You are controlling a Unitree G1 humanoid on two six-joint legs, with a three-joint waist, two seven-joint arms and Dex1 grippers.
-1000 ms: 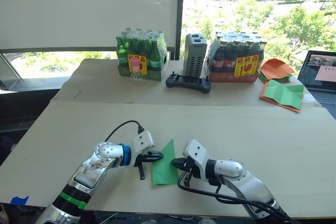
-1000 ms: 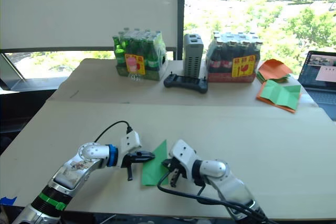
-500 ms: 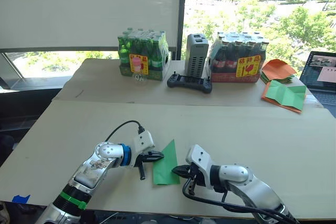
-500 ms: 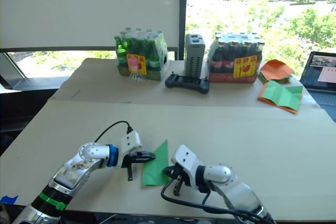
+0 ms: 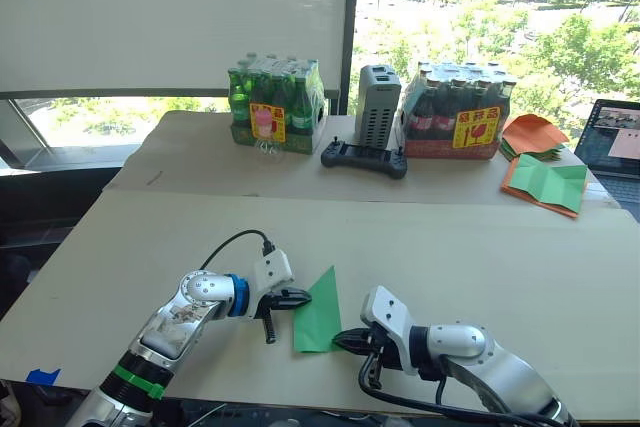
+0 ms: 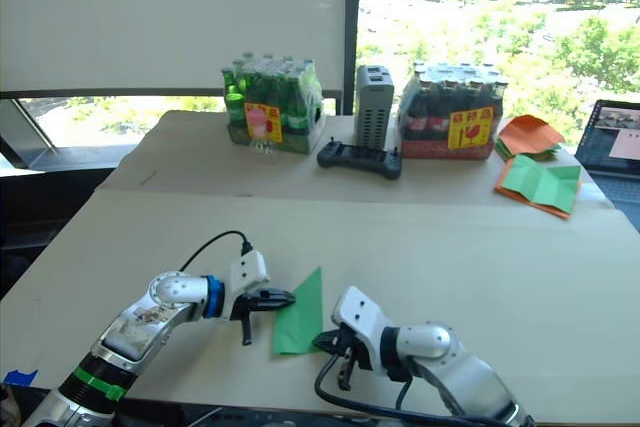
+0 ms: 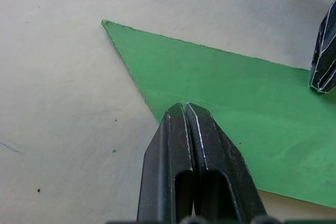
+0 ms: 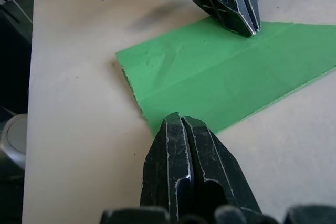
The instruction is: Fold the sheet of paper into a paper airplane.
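Observation:
The sheet of paper [image 5: 318, 312] is bright green and lies flat on the table [image 5: 450, 247], folded into a narrow wedge with its point away from me. A paper airplane as such is out of view. My left gripper [image 5: 305, 297] is shut, its tips resting on the wedge's left edge [image 7: 220, 87]. My right gripper [image 5: 338, 340] is shut too, its tips [image 8: 178, 119] at the wedge's near right edge, close to the blunt end [image 8: 226, 72]. Neither gripper has the paper between its fingers.
At the table's back stand a pack of green bottles [image 5: 275, 107], a grey box [image 5: 378, 119], a black controller [image 5: 363, 157] and a pack of dark bottles [image 5: 455, 122]. Orange sheets [image 5: 530, 132], a green sheet edged with orange [image 5: 545, 182] and a laptop [image 5: 612, 147] lie at the back right.
My right gripper has slid back toward me along the paper's right edge, from its middle to near the blunt end. The left gripper and the paper have stayed put.

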